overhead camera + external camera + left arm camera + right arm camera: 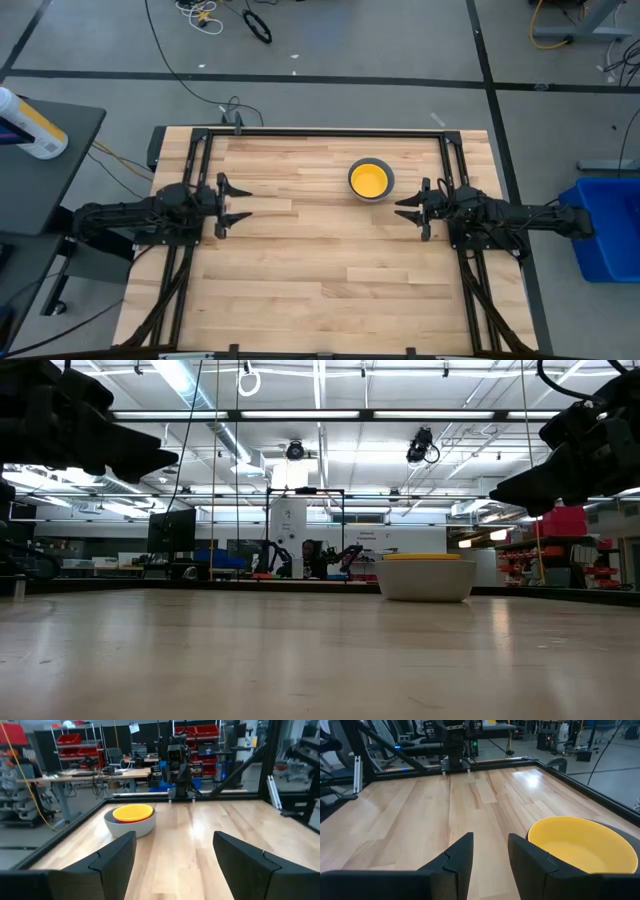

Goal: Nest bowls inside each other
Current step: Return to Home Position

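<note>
The bowls stand as one nested stack (370, 180) on the wooden table, right of centre toward the far edge. A grey bowl (135, 826) is outermost and rests on the table by its base. A yellow bowl (580, 845) sits on top, with a red rim (131, 819) showing just under it. My left gripper (243, 200) hovers open at the table's left side, far from the stack. My right gripper (408, 209) hovers open at the right side, its fingers a smaller distance apart, a short way nearward and right of the stack. Neither touches anything.
A black frame rail (330, 132) runs around the tabletop. Bare wood (320, 260) stretches over the middle and near half of the table. Off the table, a blue bin (605, 225) stands at the right and a bottle (30, 125) on a dark side table at the left.
</note>
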Available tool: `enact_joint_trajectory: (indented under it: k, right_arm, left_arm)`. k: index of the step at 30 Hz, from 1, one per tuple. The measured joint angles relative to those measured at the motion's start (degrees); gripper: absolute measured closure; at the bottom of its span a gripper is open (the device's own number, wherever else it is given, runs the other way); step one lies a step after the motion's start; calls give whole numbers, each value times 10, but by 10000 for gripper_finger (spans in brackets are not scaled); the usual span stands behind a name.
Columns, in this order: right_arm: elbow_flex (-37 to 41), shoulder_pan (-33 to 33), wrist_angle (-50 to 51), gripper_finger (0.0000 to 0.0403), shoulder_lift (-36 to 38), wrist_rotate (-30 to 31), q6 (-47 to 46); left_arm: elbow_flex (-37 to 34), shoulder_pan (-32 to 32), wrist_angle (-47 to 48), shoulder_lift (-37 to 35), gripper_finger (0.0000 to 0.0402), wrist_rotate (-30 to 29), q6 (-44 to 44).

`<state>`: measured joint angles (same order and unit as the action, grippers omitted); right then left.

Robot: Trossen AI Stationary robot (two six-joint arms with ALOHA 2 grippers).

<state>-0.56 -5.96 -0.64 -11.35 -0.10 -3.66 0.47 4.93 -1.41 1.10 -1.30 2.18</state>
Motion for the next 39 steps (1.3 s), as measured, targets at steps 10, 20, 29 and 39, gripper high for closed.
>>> enact_joint_trajectory:
  k: [10, 20, 29, 39]
  right_arm:
    - [0, 0, 0, 272, 0, 0, 0]
    - [0, 0, 0, 273, 0, 0, 0]
    - [0, 0, 0, 273, 0, 0, 0]
    - [0, 0, 0, 274, 0, 0, 0]
  left_arm:
    - [0, 0, 1, 0, 127, 0, 87]
    - [0, 0, 1, 0, 127, 0, 106]
    - [0, 0, 2, 0, 127, 0, 105]
    - [0, 0, 2, 0, 127, 0, 108]
